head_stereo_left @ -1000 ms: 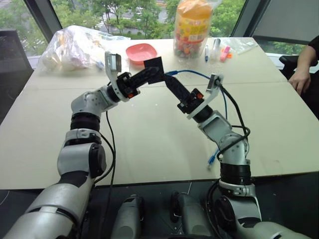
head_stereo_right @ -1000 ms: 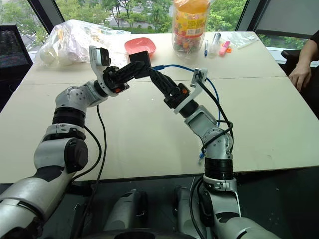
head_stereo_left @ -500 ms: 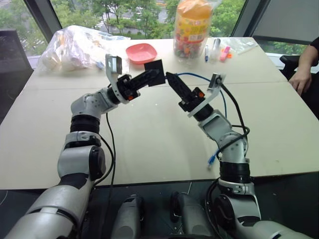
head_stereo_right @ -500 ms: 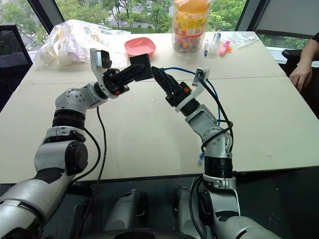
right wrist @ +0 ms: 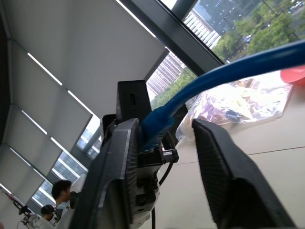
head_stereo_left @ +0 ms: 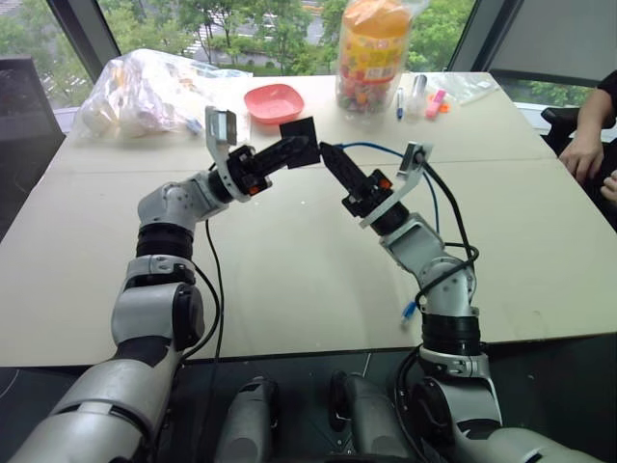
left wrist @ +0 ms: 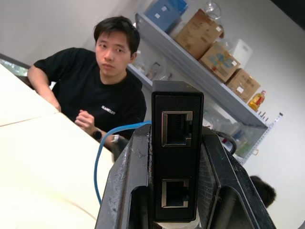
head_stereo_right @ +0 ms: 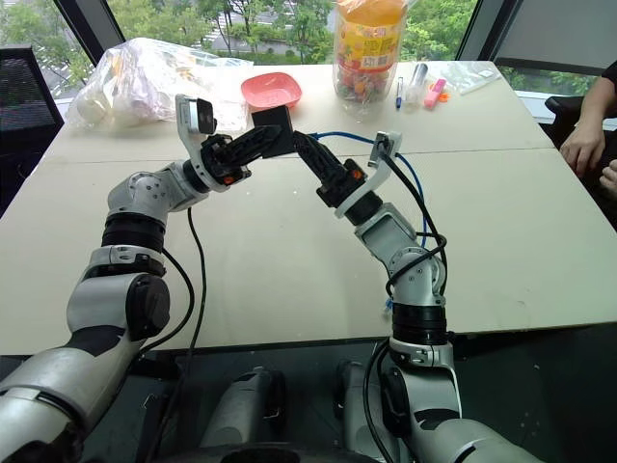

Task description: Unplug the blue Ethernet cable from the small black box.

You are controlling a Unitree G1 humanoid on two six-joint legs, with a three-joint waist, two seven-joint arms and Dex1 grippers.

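Observation:
My left gripper (head_stereo_left: 301, 146) is shut on the small black box (head_stereo_left: 299, 130) and holds it up over the table. In the left wrist view the box (left wrist: 177, 143) stands between the fingers, and both ports facing that camera are empty. The blue Ethernet cable (head_stereo_left: 386, 147) arcs from my right gripper (head_stereo_left: 328, 151) back under the right arm. Its other plug (head_stereo_left: 410, 309) hangs near the table's front edge. In the right wrist view the cable (right wrist: 228, 71) runs between the jaws, which stand apart. Its end rests against one finger, still plugged into the box.
On the far side of the table stand a pink bowl (head_stereo_left: 273, 99), a clear plastic bag (head_stereo_left: 145, 92), a big jar of snacks (head_stereo_left: 371, 58) and some markers (head_stereo_left: 419, 96). A person's hand (head_stereo_left: 583, 149) rests at the table's right edge.
A second ago my right gripper's fingertips met the box. Now a small gap shows between them, and the cable's end stays plugged into the box. The left gripper and box kept still.

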